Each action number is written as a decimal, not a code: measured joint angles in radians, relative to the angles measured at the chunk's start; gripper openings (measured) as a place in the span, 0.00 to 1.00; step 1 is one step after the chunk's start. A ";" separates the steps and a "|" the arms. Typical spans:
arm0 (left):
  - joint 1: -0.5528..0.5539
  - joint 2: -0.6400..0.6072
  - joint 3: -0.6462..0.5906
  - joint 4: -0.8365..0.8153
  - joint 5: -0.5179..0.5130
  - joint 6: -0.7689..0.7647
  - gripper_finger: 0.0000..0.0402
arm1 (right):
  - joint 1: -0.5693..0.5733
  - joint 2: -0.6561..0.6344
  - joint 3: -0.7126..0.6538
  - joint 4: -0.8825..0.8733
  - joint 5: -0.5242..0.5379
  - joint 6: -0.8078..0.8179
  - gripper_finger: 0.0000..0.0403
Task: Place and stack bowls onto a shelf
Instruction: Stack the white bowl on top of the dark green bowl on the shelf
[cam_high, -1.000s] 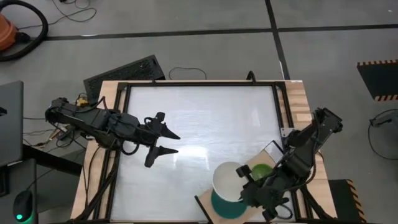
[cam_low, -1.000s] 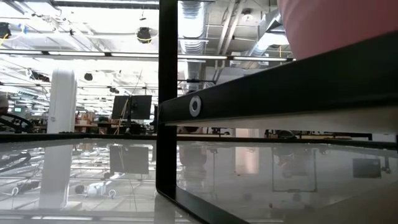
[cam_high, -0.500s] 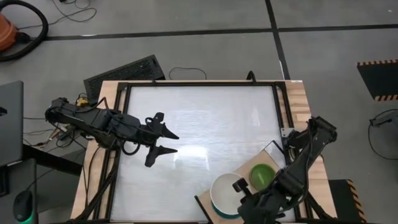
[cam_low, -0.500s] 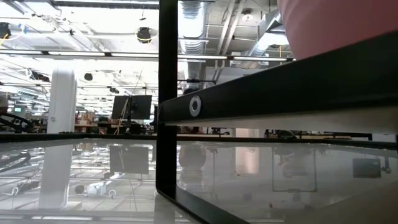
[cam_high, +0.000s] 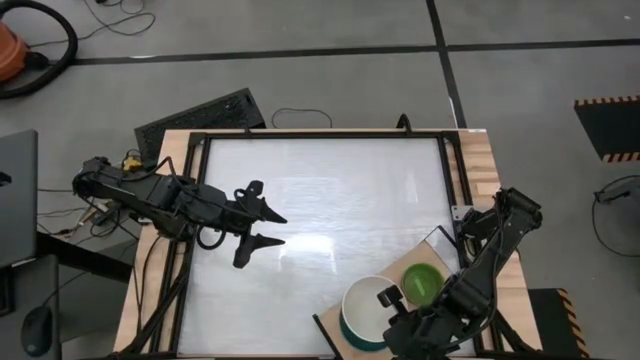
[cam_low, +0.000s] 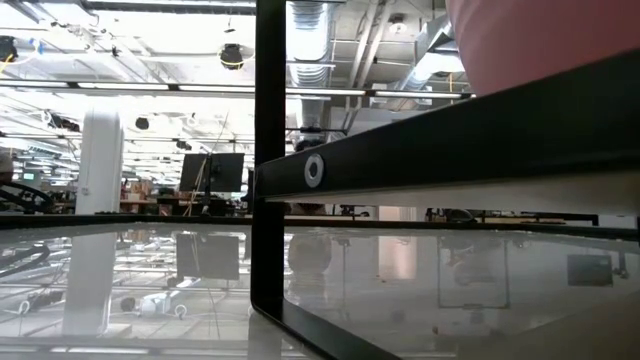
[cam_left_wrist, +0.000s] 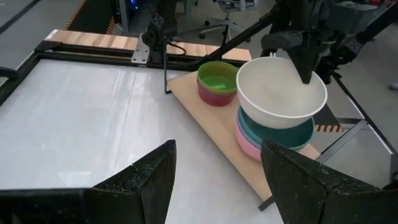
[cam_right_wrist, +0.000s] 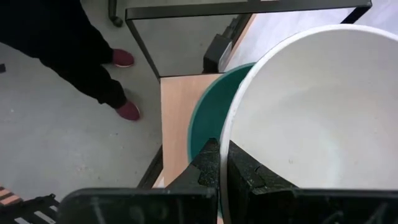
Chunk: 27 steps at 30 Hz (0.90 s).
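My right gripper (cam_high: 388, 298) is at the table's near right corner, shut on a cream-white bowl (cam_high: 372, 305) above the light-wood shelf (cam_left_wrist: 205, 121). Under that bowl stand a dark teal bowl (cam_left_wrist: 273, 132) and a light pink one (cam_left_wrist: 252, 144), stacked. Beside them a lime green bowl (cam_high: 422, 283) sits in a red and a magenta bowl (cam_left_wrist: 211, 96). My left gripper (cam_high: 268, 232) hangs open over the table's left half, far from the bowls. The other bowls are hidden. My right gripper pinches the cream-white bowl's rim (cam_right_wrist: 229, 134) on the side toward the table's right edge, one finger (cam_left_wrist: 306, 62) inside the bowl and one outside. The fingers come from above, pointing down. The bowl is tilted, its base down in the teal bowl's mouth; whether it rests there I cannot tell.
A black frame (cam_high: 320, 135) runs round the white table top (cam_high: 320, 200). The shelf lies aslant at the near right corner, with bare board (cam_right_wrist: 177, 118) beside the teal bowl. A person's legs and red shoes (cam_right_wrist: 127, 111) stand beyond the table corner. A black perforated panel lies off the far left corner.
My right gripper has carried the cream-white bowl down and toward the near edge, over the teal bowl, and the arm has swung off the lime green bowl, which now shows whole. The gripper has stayed shut on the rim.
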 joint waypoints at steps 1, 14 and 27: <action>0.000 0.000 0.000 0.000 0.000 0.000 0.55 | 0.000 0.000 0.000 0.001 0.000 0.000 0.07; 0.000 0.000 0.000 -0.010 -0.023 0.000 0.55 | 0.007 0.049 -0.002 0.029 -0.010 0.002 0.07; 0.000 0.000 0.000 -0.013 -0.022 0.000 0.55 | 0.013 0.048 -0.002 0.030 0.024 0.045 0.21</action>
